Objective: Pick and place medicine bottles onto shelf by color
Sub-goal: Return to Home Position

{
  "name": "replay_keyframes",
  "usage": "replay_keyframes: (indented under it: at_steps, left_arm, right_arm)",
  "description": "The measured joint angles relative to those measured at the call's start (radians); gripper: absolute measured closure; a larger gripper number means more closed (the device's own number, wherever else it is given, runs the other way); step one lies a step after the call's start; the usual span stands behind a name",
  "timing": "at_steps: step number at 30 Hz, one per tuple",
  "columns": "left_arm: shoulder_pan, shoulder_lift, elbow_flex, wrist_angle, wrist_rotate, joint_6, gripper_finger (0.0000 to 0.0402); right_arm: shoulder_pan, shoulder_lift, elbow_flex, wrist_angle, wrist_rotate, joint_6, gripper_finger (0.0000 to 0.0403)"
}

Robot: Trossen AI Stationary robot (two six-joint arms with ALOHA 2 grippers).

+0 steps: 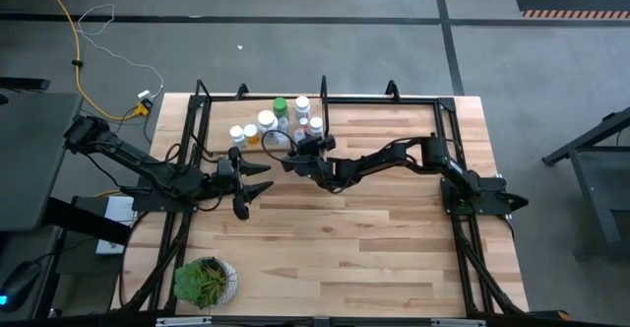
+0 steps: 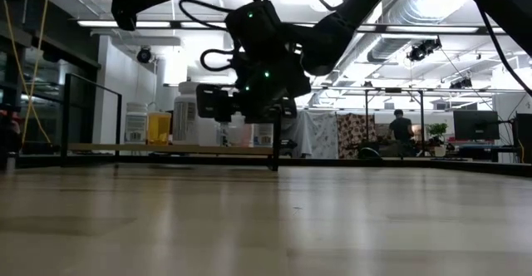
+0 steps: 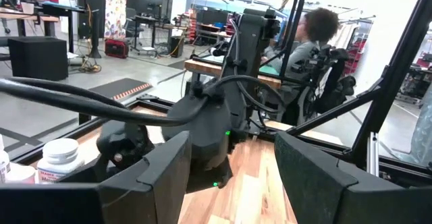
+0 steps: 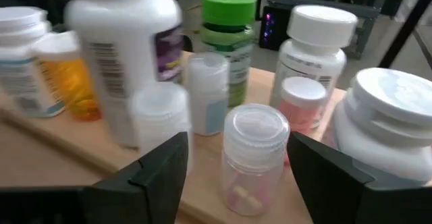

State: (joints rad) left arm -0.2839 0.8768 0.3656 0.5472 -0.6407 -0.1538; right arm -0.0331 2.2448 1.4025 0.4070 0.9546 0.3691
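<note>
High view, shelf (image 1: 217,120): far side of the table (image 1: 374,228), left of centre.
High view, bottles (image 1: 266,120): clustered on the shelf; green bottle (image 1: 281,103) at the back.
High view, right gripper (image 1: 285,155): just before the bottles.
High view, left gripper (image 1: 258,179): near the shelf's front, over bare table.
High view, plant (image 1: 205,280): near-left corner.
Low view, right gripper: hangs above the table, in front of the shelf.
Left wrist view, left gripper: fingers spread wide, empty; a person (image 3: 314,38) sits beyond.
Right wrist view, right gripper: fingers spread, gripping nothing; orange bottle (image 4: 71,82) and white ones close ahead.
</note>
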Motion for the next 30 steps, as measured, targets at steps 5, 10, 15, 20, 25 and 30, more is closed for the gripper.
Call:
replay_keyframes:
  at_steps: [5, 10, 15, 20, 25, 30]
  left_arm:
    - [0.0, 0.0, 0.0, 0.0, 0.0, 0.0, 0.0197]
    - [0.0, 0.0, 0.0, 0.0, 0.0, 0.0, 0.0197]
    - [0.0, 0.0, 0.0, 0.0, 0.0, 0.0, 0.0197]
    - [0.0, 0.0, 0.0, -0.001, 0.0, 0.002, 0.0197]
    - [0.0, -0.009, 0.0, -0.007, 0.0, 0.026, 0.0197]
    - [-0.018, -0.028, 0.001, -0.032, 0.007, 0.026, 0.0197]
  right_arm:
    - [0.03, 0.0, 0.0, 0.032, 0.0, -0.053, 0.0159]
    - [0.067, -0.006, 0.0, 0.041, 0.059, -0.111, 0.0159]
    - [0.101, -0.022, 0.001, 0.049, 0.146, -0.175, 0.0159]
    - [0.136, -0.045, 0.001, 0.021, 0.077, -0.28, 0.0159]
    - [0.172, -0.126, 0.001, -0.174, -0.224, -0.337, 0.0159]
    - [0.192, -0.197, -0.001, -0.437, -0.471, -0.313, 0.0159]
